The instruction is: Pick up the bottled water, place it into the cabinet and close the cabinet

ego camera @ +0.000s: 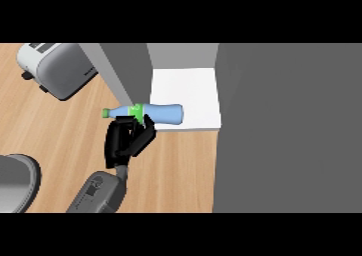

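The cabinet point(295, 125) is filling the whole right side of the view, a big flat grey face running from top to bottom. The wooden counter point(58, 130) is spreading out across the left half. Inside the cabinet, the white shelf point(188, 85) is showing bright between that grey face and a slanting grey side panel point(121, 70) on its left. The toaster point(58, 70) is sitting at the upper left of the counter, well apart from the action. A rounded grey shape point(10, 182) is poking in at the lower left edge, and being cut off by the edge as it is, I cannot tell what it is.

A grey forearm point(103, 192) is coming up from the bottom edge, left of centre, and the left hand point(128, 137) is sitting at the shelf's front left corner with its black fingers curling up round the water bottle point(162, 113), gripping near its green band point(142, 114). The water bottle is lying on its side. Its pale blue body is resting over the front left corner of the white shelf, and its green cap point(107, 113) is sticking out to the left over the counter, just past the foot of the side panel. The right hand is not showing anywhere.
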